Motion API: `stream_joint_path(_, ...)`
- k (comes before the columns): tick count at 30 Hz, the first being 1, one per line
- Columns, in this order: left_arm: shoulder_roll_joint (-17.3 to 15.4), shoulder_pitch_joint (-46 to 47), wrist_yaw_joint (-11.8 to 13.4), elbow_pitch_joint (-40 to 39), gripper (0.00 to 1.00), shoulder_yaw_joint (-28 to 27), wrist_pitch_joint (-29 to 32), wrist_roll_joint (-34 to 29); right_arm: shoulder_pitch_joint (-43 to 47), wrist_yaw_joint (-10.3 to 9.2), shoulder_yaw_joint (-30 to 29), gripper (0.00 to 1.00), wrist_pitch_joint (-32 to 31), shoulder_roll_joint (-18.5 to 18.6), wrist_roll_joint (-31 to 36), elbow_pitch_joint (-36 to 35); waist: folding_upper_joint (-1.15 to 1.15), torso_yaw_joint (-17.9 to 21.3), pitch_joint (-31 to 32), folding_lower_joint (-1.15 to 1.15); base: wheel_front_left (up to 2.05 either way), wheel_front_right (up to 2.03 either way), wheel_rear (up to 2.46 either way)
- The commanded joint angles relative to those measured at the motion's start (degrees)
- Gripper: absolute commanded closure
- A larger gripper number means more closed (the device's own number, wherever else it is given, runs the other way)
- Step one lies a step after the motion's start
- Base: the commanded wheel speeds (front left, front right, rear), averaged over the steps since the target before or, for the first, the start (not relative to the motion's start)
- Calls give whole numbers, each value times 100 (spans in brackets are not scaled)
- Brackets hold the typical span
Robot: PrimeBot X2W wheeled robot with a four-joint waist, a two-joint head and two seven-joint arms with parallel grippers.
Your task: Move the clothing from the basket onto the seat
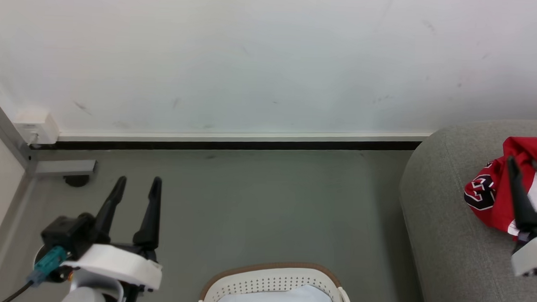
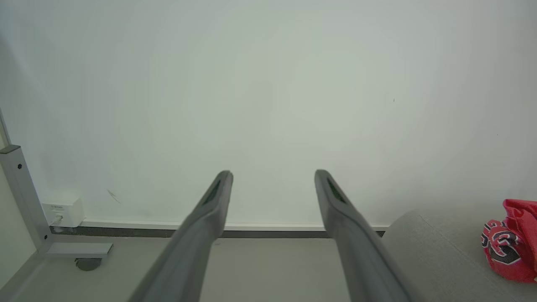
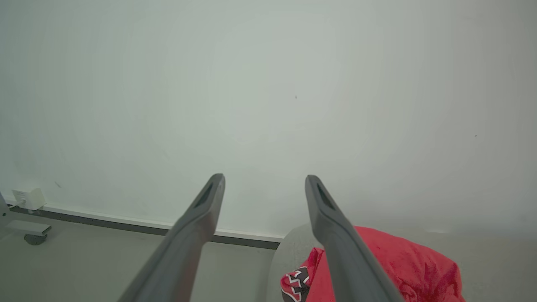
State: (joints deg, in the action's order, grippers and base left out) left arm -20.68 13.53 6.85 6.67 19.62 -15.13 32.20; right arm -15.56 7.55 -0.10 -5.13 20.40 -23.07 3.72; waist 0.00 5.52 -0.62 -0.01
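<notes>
The right claw (image 1: 531, 158) has its two dark fingers spread wide, with nothing between them. Just below and ahead of it lies the clothing (image 3: 419, 264), a crumpled red jersey with black-and-white numerals, bunched on the grey seat (image 1: 444, 219). In the right wrist view this claw's right finger crosses the red fabric, but whether it touches cannot be told. The seat's rounded corner lies to this claw's left.

The left claw (image 1: 139, 180) is also wide open and empty. It hangs above the grey floor (image 1: 271, 204), with its fingers pointing toward the white wall (image 1: 271, 57). To its right and nearer the robot, the basket (image 1: 269, 268) stands on the floor between the two claws, well apart from both. It has white perforated walls and a brown rim. Something pale shows inside it, too little to tell what. Ahead and to the left of the left claw are a grey metal frame foot (image 1: 64, 166) and a small white box (image 1: 37, 127) at the wall's base.
</notes>
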Motion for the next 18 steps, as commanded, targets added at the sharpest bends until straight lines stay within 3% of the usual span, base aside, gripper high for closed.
stream_joint_path(1,43,-155,-44,-10,0,-140,0,-103,256,-13,-54,0,100,-186,136,-99,0,-14,-13,1,0,0,0)
stream_joint_path(9,552,-749,-343,0,0,-933,-1,-608,1170,-13,-63,0,1207,-1264,756,-33,0,-43,-15,1,0,0,0)
stream_joint_path(12,789,-954,-504,-49,0,-1206,-1,-896,1298,-13,43,0,1681,-1437,858,291,0,-26,-4,1,0,0,0)
stream_joint_path(18,1158,-1204,-830,44,0,-1534,-1,-1270,1273,-13,347,0,1975,-1613,909,793,0,-6,35,1,0,0,0)
